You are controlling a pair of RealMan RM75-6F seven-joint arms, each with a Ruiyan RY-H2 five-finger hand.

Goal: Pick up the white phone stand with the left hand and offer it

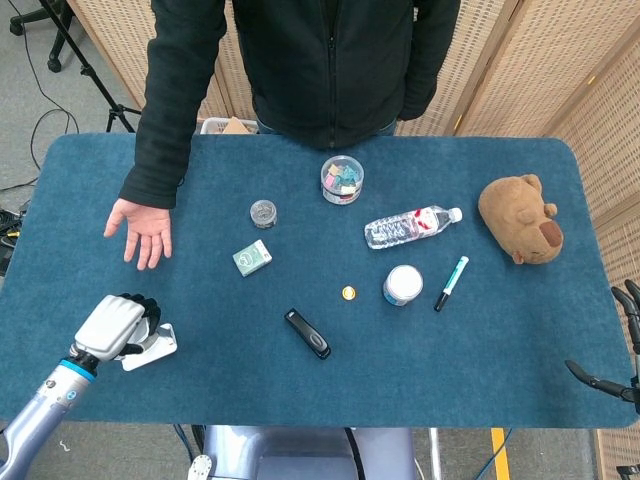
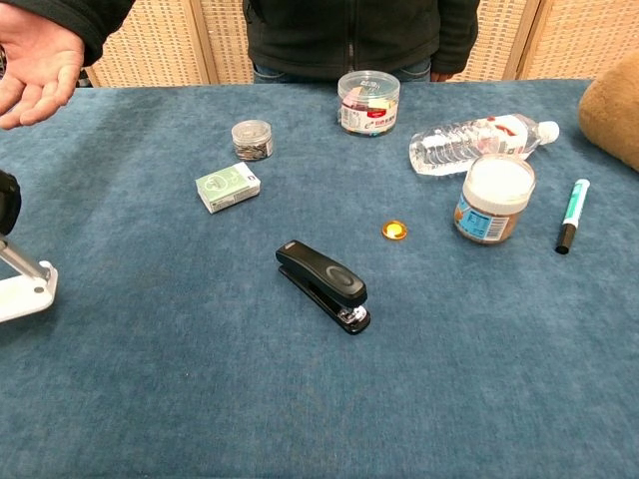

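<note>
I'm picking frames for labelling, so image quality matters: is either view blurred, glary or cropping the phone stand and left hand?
Head view: sharp, even light, soft shadows, no glare; the left hand covers most of the white phone stand. Chest view: also sharp, but the stand is cut off by the left frame edge, with only a dark sliver of the hand showing.

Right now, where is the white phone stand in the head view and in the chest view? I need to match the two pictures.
Head view: white phone stand lies low on the left, partly under the left hand, which grips it.
Chest view: only its base and strut show at the far left edge.
Shared landmark: the black stapler lies to its right in both views.
</note>
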